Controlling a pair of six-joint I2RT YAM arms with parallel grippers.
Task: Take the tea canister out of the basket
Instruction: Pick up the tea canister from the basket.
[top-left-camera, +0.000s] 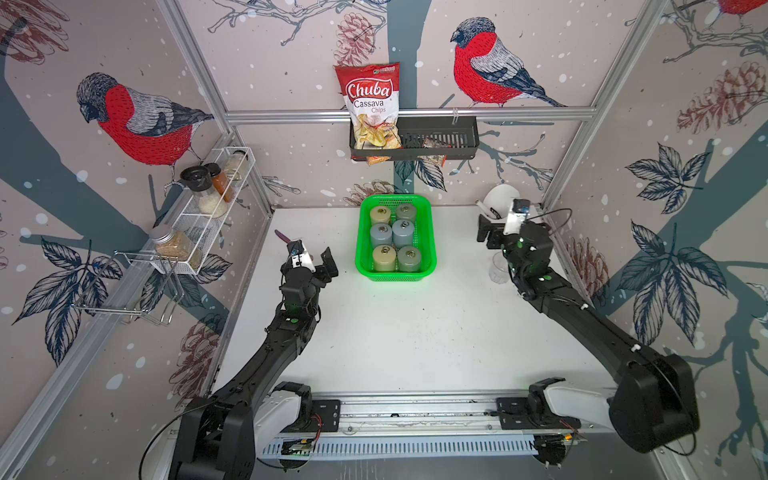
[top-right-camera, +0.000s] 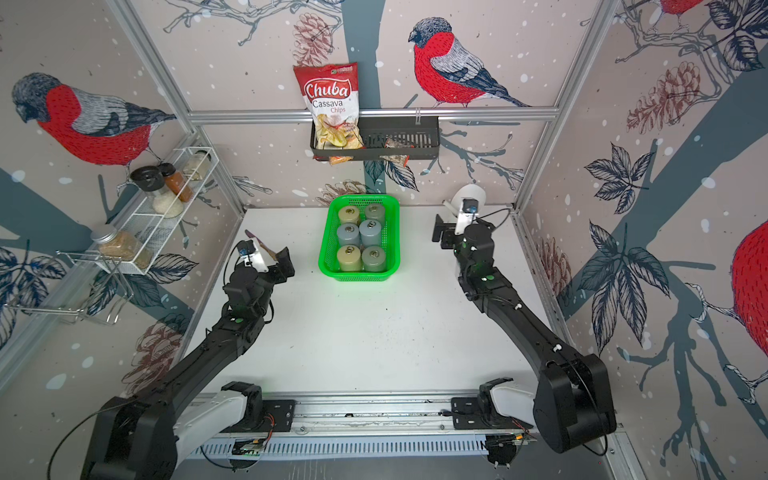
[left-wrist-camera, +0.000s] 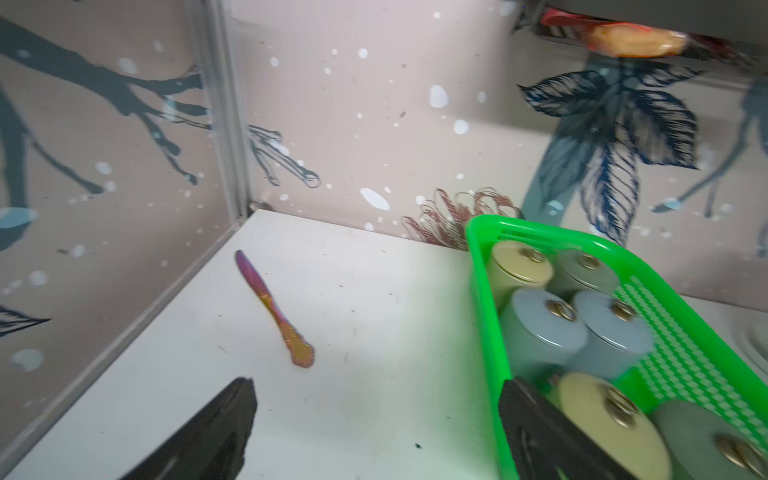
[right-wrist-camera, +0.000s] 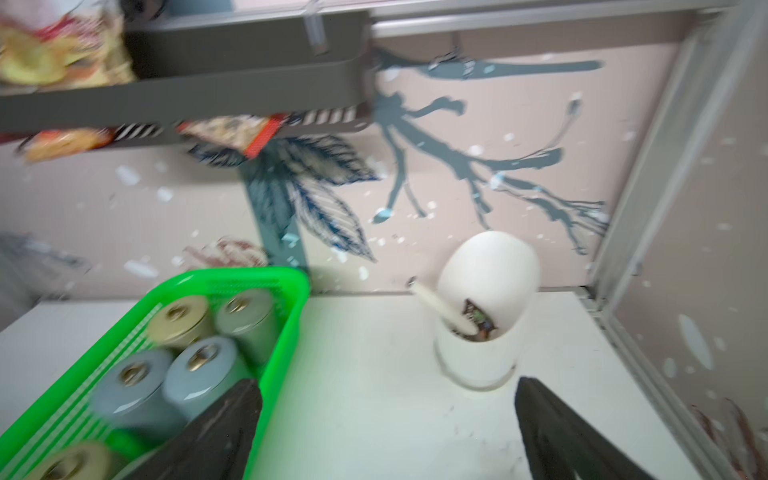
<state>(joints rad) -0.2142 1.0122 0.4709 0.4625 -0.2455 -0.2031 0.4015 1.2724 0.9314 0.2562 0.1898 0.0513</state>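
Observation:
The bright green basket (top-left-camera: 359, 253) (top-right-camera: 357, 277) stands on the white table near the back wall. Several round tea canisters fill it in two rows, beige (top-left-camera: 383, 257), blue-grey (top-left-camera: 381, 235) and grey-green (top-left-camera: 409, 258), each with a brass ring on its lid. My left gripper (top-left-camera: 322, 266) (left-wrist-camera: 378, 386) hovers open just left of the basket (left-wrist-camera: 482, 266), empty. My right gripper (top-left-camera: 488, 235) (right-wrist-camera: 386, 384) hangs open to the right of the basket (right-wrist-camera: 232, 276), holding nothing. In the right wrist view it shows between the basket and a white cup.
An iridescent butter knife (left-wrist-camera: 274, 307) lies at the back left. A white cup with a spoon (right-wrist-camera: 482, 332) stands in the back right corner, a clear glass (top-left-camera: 498, 268) under the right arm. A black wall rack (top-left-camera: 436, 139) holds a chips bag; a white wire shelf (top-left-camera: 208, 220) holds jars.

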